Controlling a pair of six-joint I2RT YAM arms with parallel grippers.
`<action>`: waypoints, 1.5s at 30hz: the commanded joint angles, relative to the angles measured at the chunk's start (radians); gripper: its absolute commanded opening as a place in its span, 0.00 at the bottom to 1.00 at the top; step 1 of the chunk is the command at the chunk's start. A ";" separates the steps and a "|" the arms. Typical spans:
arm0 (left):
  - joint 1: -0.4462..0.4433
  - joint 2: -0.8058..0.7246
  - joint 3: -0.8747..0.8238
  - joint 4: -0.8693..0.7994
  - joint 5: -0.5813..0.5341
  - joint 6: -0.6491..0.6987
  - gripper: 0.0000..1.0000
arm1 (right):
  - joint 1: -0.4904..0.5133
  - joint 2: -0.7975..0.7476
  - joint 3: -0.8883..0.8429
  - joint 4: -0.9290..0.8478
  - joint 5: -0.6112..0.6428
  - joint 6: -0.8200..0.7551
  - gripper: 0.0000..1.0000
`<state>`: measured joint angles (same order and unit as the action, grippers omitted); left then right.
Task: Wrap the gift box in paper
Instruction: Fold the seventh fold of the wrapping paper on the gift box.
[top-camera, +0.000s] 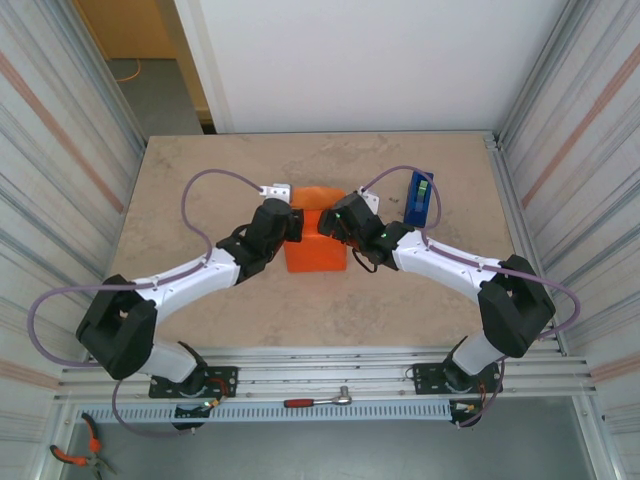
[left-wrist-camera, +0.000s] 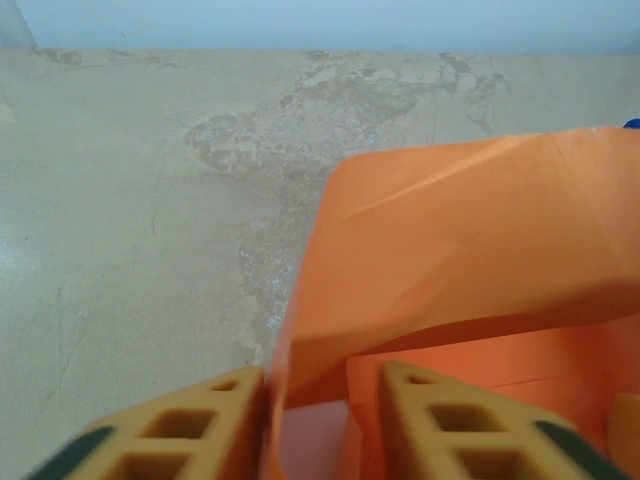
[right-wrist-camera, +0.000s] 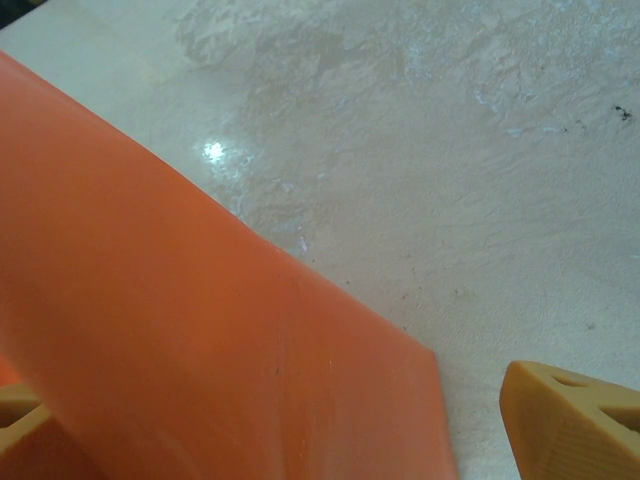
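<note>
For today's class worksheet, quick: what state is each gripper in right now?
Left gripper: partly open, fingers astride an edge of the paper.
Right gripper: open, paper between its fingers.

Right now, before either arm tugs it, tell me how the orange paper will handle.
Probably floppy: the paper shows bends and creases. Likely light and tearable, its edge looking thin. May slip, its surface looking smooth.

Bright, even light; glare spot on tabletop (right-wrist-camera: 212, 151); paper (right-wrist-camera: 150, 330) near lens blurred.
</note>
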<state>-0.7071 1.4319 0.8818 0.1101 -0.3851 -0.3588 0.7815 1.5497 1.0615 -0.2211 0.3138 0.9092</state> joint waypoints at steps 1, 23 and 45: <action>0.003 0.013 0.034 0.024 0.005 0.018 0.13 | 0.031 0.056 -0.052 -0.161 -0.055 -0.009 0.91; 0.006 -0.111 -0.046 0.086 0.007 -0.018 0.64 | 0.032 0.052 -0.045 -0.179 -0.055 -0.009 0.91; -0.032 0.061 -0.008 0.033 -0.077 -0.034 0.69 | 0.017 0.008 -0.003 -0.213 -0.073 -0.066 0.91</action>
<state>-0.7292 1.4780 0.8509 0.1841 -0.4019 -0.3901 0.7860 1.5414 1.0683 -0.2527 0.3069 0.9054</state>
